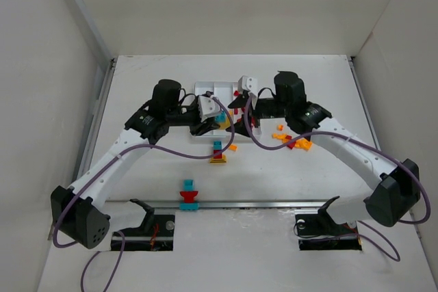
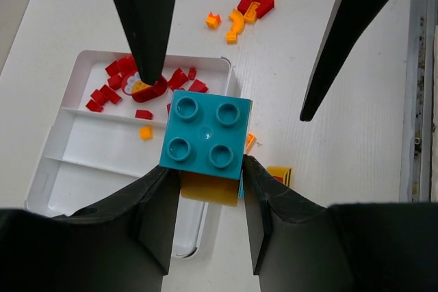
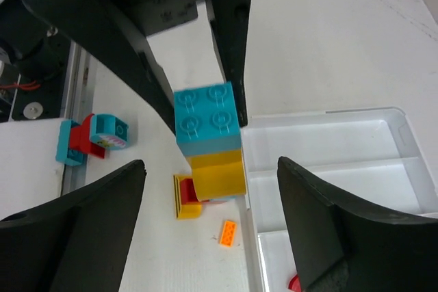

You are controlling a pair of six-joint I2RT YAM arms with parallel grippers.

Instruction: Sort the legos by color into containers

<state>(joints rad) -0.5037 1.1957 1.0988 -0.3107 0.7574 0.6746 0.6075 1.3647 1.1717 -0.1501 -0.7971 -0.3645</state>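
My left gripper [image 2: 209,169] is shut on a small clump, a teal brick [image 2: 205,135] stacked on a yellow one, which hangs over the middle of the white tray's near part. The same clump [image 3: 209,135] sits between the wide-open fingers of my right gripper [image 3: 211,163], which touch nothing. From above, both grippers [image 1: 209,124] [image 1: 243,104] meet over the tray [image 1: 209,89]. Several red legos [image 2: 113,90] lie in the tray's right compartment, and one orange piece [image 2: 146,133] lies in the middle one.
A yellow-and-red piece [image 3: 186,196] and a small orange plate [image 3: 228,232] lie on the table just outside the tray. A teal-and-red clump [image 1: 189,195] rests near the front rail. Loose orange and red legos [image 1: 291,140] are scattered to the tray's right.
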